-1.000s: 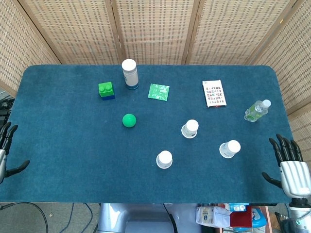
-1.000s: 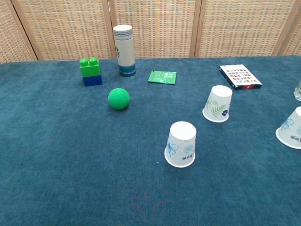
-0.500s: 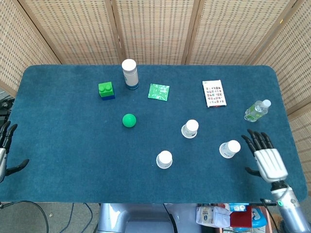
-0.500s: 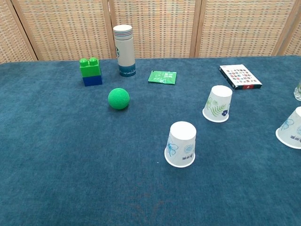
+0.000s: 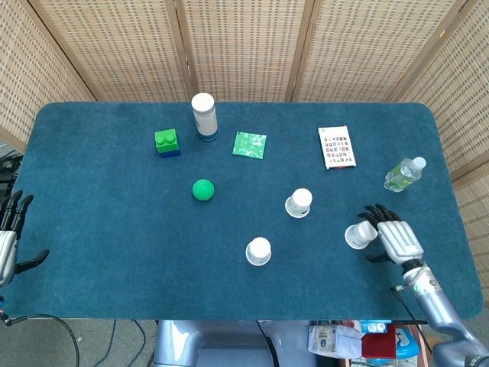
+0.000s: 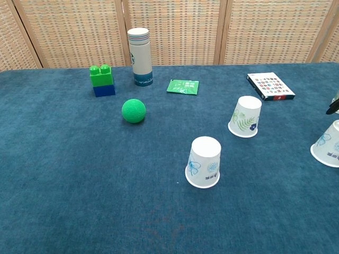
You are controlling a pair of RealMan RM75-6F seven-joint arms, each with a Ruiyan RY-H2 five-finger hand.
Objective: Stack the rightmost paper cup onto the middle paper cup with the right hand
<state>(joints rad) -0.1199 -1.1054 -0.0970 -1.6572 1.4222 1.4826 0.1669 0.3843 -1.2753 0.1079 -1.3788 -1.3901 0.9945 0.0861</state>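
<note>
Three white paper cups stand upside down on the blue table. The rightmost cup point(image 5: 359, 234) point(image 6: 327, 144) is near the front right. The middle cup point(image 5: 299, 202) point(image 6: 245, 116) stands up and to its left, and the leftmost cup point(image 5: 258, 251) point(image 6: 203, 162) is nearest the front edge. My right hand point(image 5: 393, 236) is right beside the rightmost cup, fingers apart and curved toward its right side, holding nothing. Contact with the cup cannot be told. In the chest view only a dark fingertip point(image 6: 332, 108) shows at the right edge. My left hand point(image 5: 9, 237) hangs open off the table's left edge.
A green ball point(image 5: 202, 189), a green-and-blue brick point(image 5: 167, 142), a white tumbler point(image 5: 204, 116), a green packet point(image 5: 250, 144) and a card box point(image 5: 336, 147) lie further back. A small plastic bottle point(image 5: 403, 174) lies behind the right hand, near the table's right edge.
My right hand has come in from off the table's right edge, moving left and forward until it sits against the rightmost cup. The cups and the left hand have not moved.
</note>
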